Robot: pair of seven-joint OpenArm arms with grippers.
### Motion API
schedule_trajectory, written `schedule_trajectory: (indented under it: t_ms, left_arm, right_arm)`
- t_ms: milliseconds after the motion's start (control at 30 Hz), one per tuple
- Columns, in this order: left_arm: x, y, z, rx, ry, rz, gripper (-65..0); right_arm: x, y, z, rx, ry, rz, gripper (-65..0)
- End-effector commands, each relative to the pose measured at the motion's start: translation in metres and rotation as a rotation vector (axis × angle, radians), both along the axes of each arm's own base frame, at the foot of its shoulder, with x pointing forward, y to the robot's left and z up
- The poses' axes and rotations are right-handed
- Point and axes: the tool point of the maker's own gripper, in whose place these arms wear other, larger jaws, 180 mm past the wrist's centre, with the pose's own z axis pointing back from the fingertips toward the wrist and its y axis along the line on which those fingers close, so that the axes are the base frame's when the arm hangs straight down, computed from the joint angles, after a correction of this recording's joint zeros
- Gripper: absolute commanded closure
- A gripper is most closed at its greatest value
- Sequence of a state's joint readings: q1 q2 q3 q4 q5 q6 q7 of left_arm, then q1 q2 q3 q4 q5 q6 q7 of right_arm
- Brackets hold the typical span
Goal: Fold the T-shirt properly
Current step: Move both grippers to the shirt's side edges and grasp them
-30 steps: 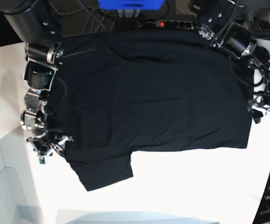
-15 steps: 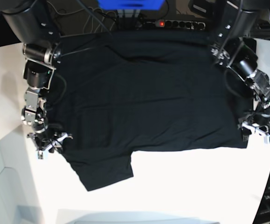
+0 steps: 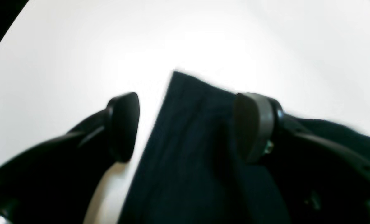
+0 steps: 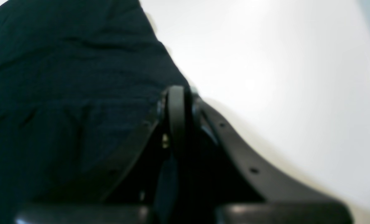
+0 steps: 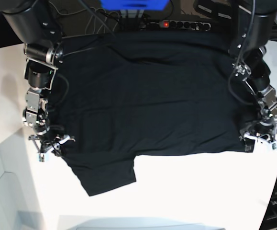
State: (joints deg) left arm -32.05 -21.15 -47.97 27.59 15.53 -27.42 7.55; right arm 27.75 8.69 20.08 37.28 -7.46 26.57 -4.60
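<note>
- Large black short-sleeved cloth T-shirt (image 5: 152, 100) lies spread flat, plain side up, over the far and middle part of the white bench (image 5: 191, 191); one sleeve juts toward the near edge at the base view's lower left. No print or tag visible.
- No fold made: single flat layer, hem and sleeve all laid out. Judged to be at the very start; every fold is left to do.
- Right gripper (image 4: 176, 118) at the shirt's edge beside that sleeve, on the bench's left side in the base view. Jaws pressed together; the wrist view shows the pads right at the cloth margin. It looks like a pinch on the fabric edge, though the cloth between the pads is hidden.
- Left gripper (image 3: 185, 127) at the shirt's opposite near corner, by the bench's right edge in the base view. Jaws spread, straddling the corner of black cloth, one pad (image 3: 124, 126) over bare bench, the other over fabric. Nothing held.
- Next, by my reading: left jaws must close on the corner before any lift.
</note>
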Motion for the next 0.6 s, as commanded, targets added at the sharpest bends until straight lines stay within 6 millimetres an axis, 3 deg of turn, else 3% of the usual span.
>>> schedule_trajectory:
  t_ms: [0, 100, 467, 567]
  left_arm:
    - [0.012, 0.016, 0.025, 0.038, -0.063, 0.039, -45.4]
    - [0.007, 0.020, 0.012, 0.053, -0.035, 0.089, -45.4]
    - [0.010, 0.005, -0.006, -0.001, -0.021, 0.084, -44.9]
    - [0.008, 0.004, -0.008, -0.005, -0.014, 0.081, -39.9]
  right_arm:
    - [-0.004, -0.002, -0.007, -0.029, 0.059, 0.014, 0.0]
    - [-0.004, -0.002, -0.008, -0.029, 0.062, 0.014, 0.0]
    - [-0.014, -0.003, -0.018, -0.030, 0.082, 0.014, 0.0]
    - [-0.014, -0.003, -0.018, -0.030, 0.082, 0.014, 0.0]
